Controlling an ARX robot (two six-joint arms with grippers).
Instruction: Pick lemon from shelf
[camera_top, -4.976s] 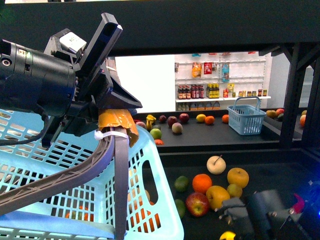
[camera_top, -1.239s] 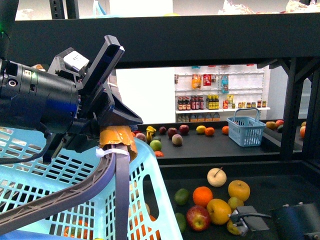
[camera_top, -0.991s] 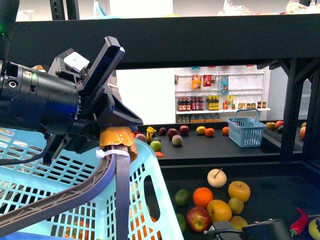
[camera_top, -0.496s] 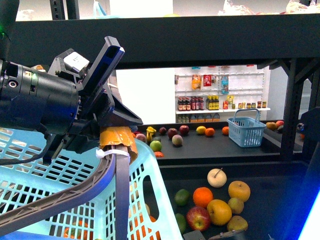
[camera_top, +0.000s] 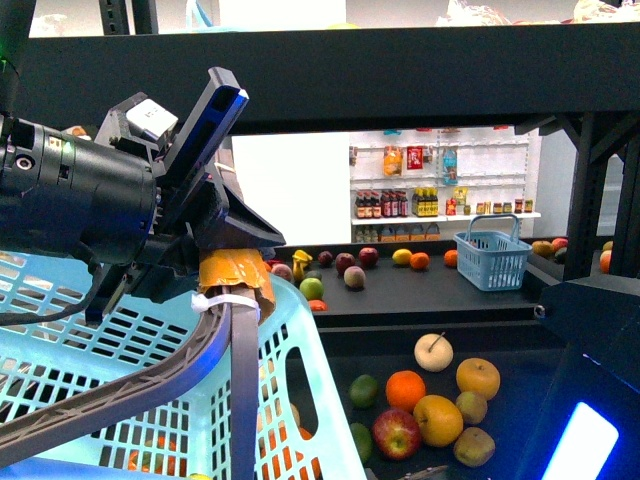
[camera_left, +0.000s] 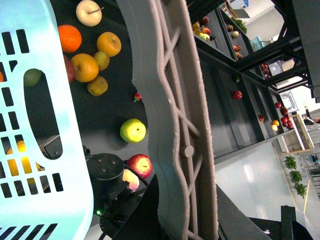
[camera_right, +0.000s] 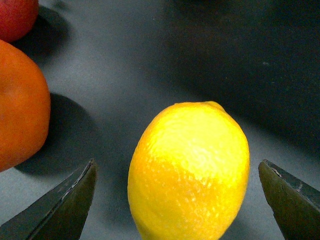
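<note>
Moved: your right arm looms larger than before.
Right gripper: spread, straddling lemon, untouching.
Left gripper: clamping basket handle.

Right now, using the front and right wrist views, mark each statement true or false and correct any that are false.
1. The right gripper's fingers are closed on the lemon. False: they stand open on either side of it, not touching.
2. The lemon lies on the shelf's dark tray. True.
3. An orange-coloured fruit lies near the lemon, apart from it. True.
4. The small blue basket in the front view has tipped over. False: it stands upright.
</note>
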